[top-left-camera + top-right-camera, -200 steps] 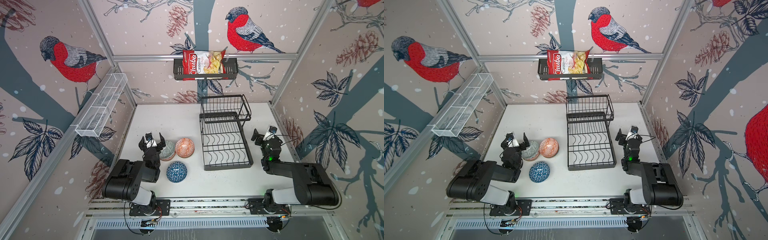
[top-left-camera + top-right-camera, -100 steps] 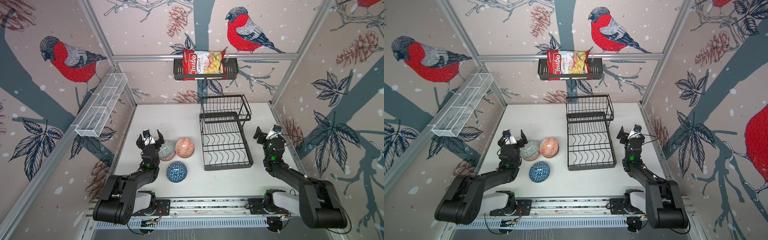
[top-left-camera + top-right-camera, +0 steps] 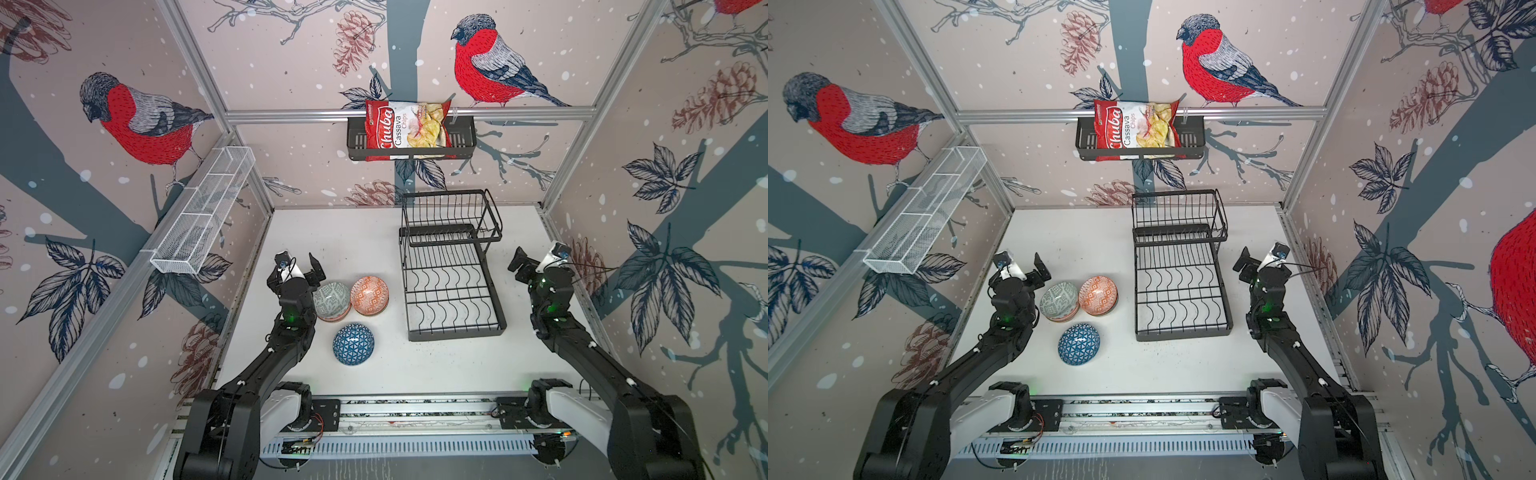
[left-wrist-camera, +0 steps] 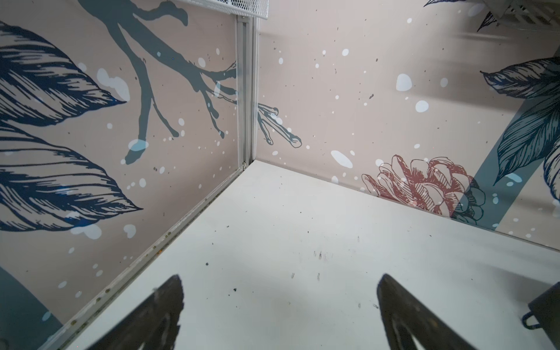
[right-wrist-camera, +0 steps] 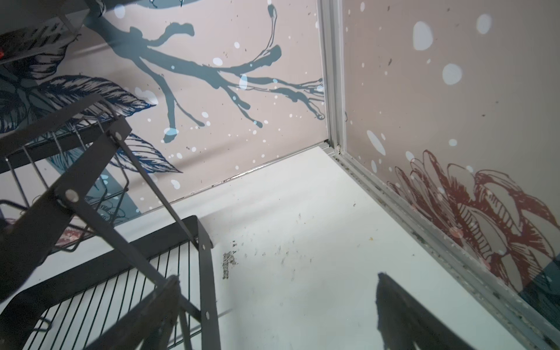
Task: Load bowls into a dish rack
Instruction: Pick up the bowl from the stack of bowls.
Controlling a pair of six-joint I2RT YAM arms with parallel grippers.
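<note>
— Looking at the bowls first: where do they sit?

— On the white desk (image 3: 374, 241), between the left arm and the black wire two-tier dish rack (image 3: 457, 333). A round ceramic bowl with blue triangles (image 3: 353, 344) lies mouth-up, nearest the arm bases. Behind it, a grey-green patterned bowl (image 3: 332, 299) and an orange-red patterned bowl (image 3: 369, 294) lie mouth-up, touching each other. A further rim seems to show under each.

— And the rack?

— It stands right of the bowls, apart from them, with its raised basket (image 3: 451, 216) at the far end near the back wall.

— The tools?

— The left tool (image 3: 293, 270) hangs just beside the grey-green bowl, aimed at the far left corner. It is released, jaws spread wide, and its wrist view shows bare desk between the fingertips (image 4: 169, 291). The right tool (image 3: 536, 266) hangs right of the rack, likewise spread wide and grasping nothing. In its wrist view the rack's corner lies under one finger.

— Anything else?

— A black wall basket (image 3: 461, 137) on the back wall holds a red-and-white chips bag (image 3: 405, 124). A long white mesh tray (image 3: 203, 212) hangs on the left wall.
</note>
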